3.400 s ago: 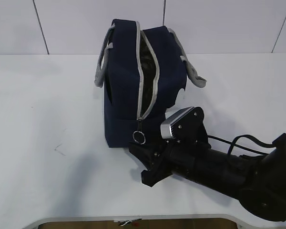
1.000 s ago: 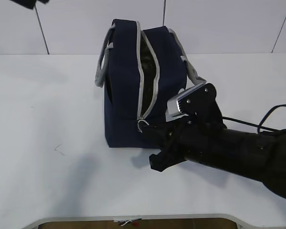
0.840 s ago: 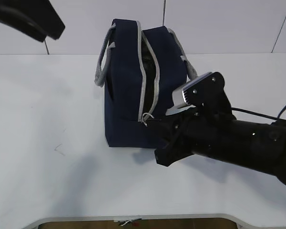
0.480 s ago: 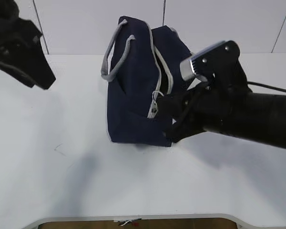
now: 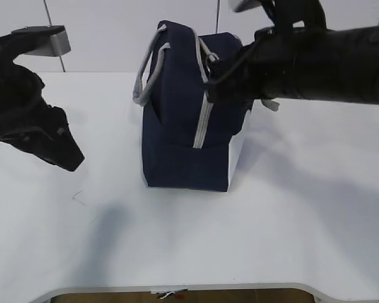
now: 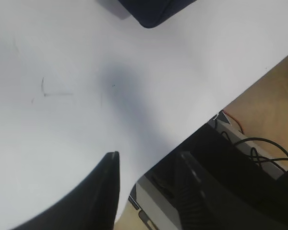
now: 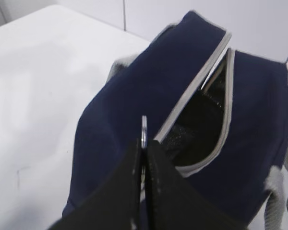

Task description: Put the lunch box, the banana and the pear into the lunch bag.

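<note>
The navy lunch bag (image 5: pixel 177 132) stands mid-table, with its grey zipper (image 5: pixel 202 120) closed down the front face. My right gripper (image 5: pixel 216 63) is at the bag's top edge, shut on the zipper's ring pull (image 7: pixel 144 127). In the right wrist view the right gripper (image 7: pixel 144 143) pinches the ring, and the bag's (image 7: pixel 125 100) top zipper still gapes over a dark inside. My left gripper (image 5: pixel 68 159) hangs left of the bag. In the left wrist view the left gripper (image 6: pixel 149 165) is open and empty over the table's front edge. The lunch box, banana and pear are out of view.
Grey strap handles (image 5: pixel 145 76) stick up on the bag's left side. The white table (image 5: pixel 114 240) has a small pencil mark (image 5: pixel 79 197) near my left gripper. Below the table's front edge (image 6: pixel 192 124) are cables and a dark frame (image 6: pixel 240 163).
My right gripper has risen from the bag's lower front to its top with the ring pull, closing the front zipper. The bag stands upright. My left arm came down at the left.
</note>
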Action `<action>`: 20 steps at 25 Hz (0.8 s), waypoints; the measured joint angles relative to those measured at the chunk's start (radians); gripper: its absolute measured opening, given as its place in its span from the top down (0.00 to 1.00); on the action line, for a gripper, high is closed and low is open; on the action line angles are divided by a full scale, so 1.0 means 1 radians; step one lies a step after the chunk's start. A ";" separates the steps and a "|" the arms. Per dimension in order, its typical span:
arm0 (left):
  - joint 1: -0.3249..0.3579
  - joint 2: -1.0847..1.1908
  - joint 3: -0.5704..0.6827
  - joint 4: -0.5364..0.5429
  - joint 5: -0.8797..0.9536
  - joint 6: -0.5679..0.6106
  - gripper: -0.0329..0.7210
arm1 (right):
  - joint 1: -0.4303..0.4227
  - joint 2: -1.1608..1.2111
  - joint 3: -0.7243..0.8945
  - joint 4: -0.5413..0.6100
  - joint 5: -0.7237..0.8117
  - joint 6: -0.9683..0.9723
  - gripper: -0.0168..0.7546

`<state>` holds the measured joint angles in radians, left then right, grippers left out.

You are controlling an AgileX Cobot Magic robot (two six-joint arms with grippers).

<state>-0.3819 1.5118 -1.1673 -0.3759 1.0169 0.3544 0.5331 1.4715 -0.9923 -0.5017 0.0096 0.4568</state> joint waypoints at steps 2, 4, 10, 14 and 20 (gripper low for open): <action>0.000 0.000 0.022 -0.043 -0.066 0.049 0.56 | 0.000 0.003 -0.036 0.000 0.025 0.021 0.96; 0.000 0.000 0.032 -0.110 -0.127 0.111 0.56 | 0.000 0.022 -0.071 0.004 0.046 0.059 0.96; -0.001 0.002 0.035 -0.331 -0.261 0.351 0.56 | 0.021 0.088 -0.152 0.021 0.085 0.134 0.96; -0.017 0.043 0.035 -0.432 -0.284 0.462 0.52 | 0.033 0.119 -0.206 0.051 0.118 0.137 0.96; -0.084 0.112 0.035 -0.478 -0.413 0.535 0.47 | 0.035 0.131 -0.235 0.101 0.140 0.139 0.96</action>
<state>-0.4655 1.6242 -1.1318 -0.8540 0.6040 0.8893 0.5680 1.6024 -1.2277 -0.4004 0.1491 0.5962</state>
